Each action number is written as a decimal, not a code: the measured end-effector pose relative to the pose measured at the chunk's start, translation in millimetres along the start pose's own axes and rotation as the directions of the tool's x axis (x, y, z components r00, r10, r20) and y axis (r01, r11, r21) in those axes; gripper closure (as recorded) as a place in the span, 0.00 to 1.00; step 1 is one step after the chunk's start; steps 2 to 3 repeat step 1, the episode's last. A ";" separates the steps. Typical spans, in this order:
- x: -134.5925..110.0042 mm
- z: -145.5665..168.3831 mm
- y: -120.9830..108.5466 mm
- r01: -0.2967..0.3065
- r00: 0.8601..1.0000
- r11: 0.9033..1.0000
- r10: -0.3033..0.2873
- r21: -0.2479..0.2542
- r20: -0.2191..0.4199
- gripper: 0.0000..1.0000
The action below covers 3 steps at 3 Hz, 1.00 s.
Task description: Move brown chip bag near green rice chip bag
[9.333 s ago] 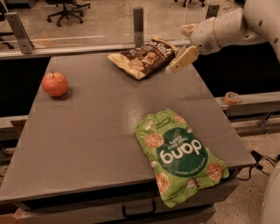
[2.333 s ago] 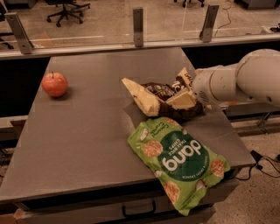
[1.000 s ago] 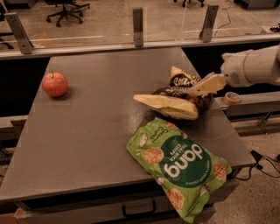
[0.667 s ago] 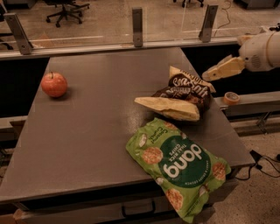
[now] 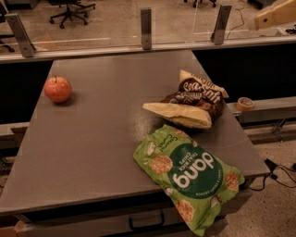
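The brown chip bag (image 5: 192, 102) lies crumpled on the grey table (image 5: 101, 120) at the right side, cream-yellow underside turned up at the front. The green rice chip bag (image 5: 188, 172) lies flat just in front of it, its lower end hanging over the table's front edge. A narrow gap separates the two bags. My gripper (image 5: 276, 14) is high at the top right corner, well away from the table and both bags, holding nothing.
A red apple (image 5: 58, 89) sits at the table's left side. A glass barrier with metal posts (image 5: 146, 28) runs along the far edge. A roll of tape (image 5: 244, 103) rests on a ledge right of the table. Office chairs stand beyond.
My gripper has let go of the brown chip bag and drawn back up and to the right. The brown bag rests beside the green bag.
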<state>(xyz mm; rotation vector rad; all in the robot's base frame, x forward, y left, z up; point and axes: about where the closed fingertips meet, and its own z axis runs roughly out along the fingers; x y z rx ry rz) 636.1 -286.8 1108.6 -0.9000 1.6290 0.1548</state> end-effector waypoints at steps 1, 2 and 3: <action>-24.5 -13.5 -10.5 0.028 0.999 0.999 -0.030 0.030 0.035 0.00; -24.5 -13.5 -10.5 0.028 0.999 0.999 -0.030 0.030 0.035 0.00; -24.5 -13.5 -10.5 0.028 0.999 0.999 -0.030 0.030 0.035 0.00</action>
